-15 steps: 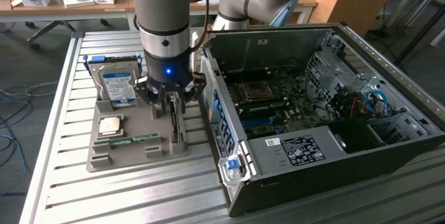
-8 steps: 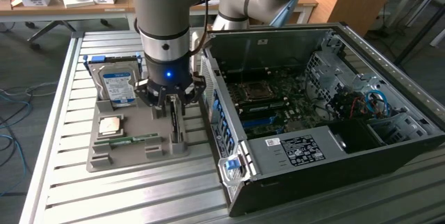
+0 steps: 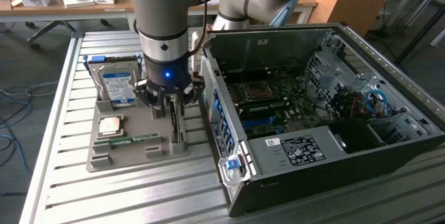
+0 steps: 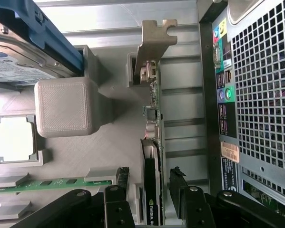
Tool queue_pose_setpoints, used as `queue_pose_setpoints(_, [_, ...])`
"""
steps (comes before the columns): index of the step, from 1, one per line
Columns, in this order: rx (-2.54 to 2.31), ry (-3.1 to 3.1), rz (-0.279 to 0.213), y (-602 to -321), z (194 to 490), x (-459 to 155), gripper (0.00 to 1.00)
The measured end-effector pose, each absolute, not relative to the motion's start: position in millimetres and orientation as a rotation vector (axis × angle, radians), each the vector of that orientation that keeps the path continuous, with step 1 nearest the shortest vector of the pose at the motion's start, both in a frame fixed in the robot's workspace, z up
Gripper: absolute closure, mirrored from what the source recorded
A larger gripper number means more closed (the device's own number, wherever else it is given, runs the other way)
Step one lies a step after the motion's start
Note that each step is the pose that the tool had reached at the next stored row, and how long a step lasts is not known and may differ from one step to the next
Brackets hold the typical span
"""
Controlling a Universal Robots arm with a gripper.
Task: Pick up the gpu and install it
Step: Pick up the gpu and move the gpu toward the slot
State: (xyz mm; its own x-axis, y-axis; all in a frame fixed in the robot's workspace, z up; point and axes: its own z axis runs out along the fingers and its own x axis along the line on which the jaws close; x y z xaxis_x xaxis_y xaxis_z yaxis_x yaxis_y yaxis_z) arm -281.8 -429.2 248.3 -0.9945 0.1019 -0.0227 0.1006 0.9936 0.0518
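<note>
You're at the pick-up step right now, nothing is grabbed yet. The gripper (image 3: 170, 112) is down over the gpu (image 3: 175, 126), which stands on its edge in a slot of the gray holder tray (image 3: 139, 157), just to the exterior view's left of the open PC case (image 3: 313, 148). In the wrist view the jaws are spread wide, with one of the fingers (image 4: 176, 183) on each side of the card and a gap showing on both sides. The metal bracket (image 4: 152, 42) sits at the card's far end from the gripper. I'd say the grab calls for pads square on the flat faces and a straight lift out of the slot. The case wall is close, so mind that side.
</note>
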Motion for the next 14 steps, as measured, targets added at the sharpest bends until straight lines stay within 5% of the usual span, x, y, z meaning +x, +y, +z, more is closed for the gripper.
queue_pose_setpoints(14, [0.159, 3.111, 0.079, -429.7, 243.3, -279.1, 0.53])
